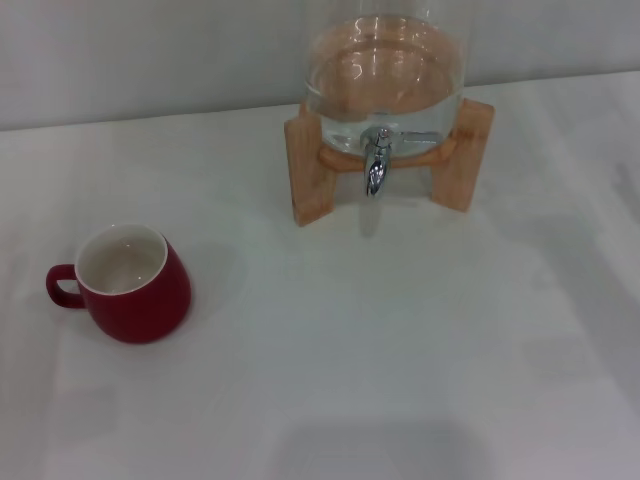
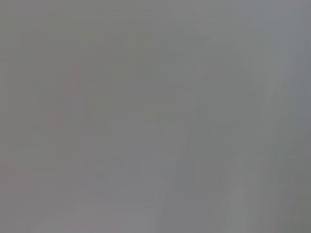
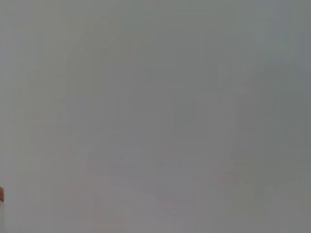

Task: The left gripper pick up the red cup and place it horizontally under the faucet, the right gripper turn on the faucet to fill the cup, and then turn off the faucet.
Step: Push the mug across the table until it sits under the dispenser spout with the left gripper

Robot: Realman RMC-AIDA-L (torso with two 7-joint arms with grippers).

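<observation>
The red cup (image 1: 132,283) stood upright on the white worktop (image 1: 400,340) near its left edge, its handle turned toward that edge and its white inside empty. Well apart from it, at the far edge, the faucet (image 1: 376,165) hung from a glass dispenser (image 1: 385,70) in a wooden stand (image 1: 308,170), spout pointing down. Neither gripper appeared in any view, so their jaw states could not be told; both wrist views showed only plain grey.
</observation>
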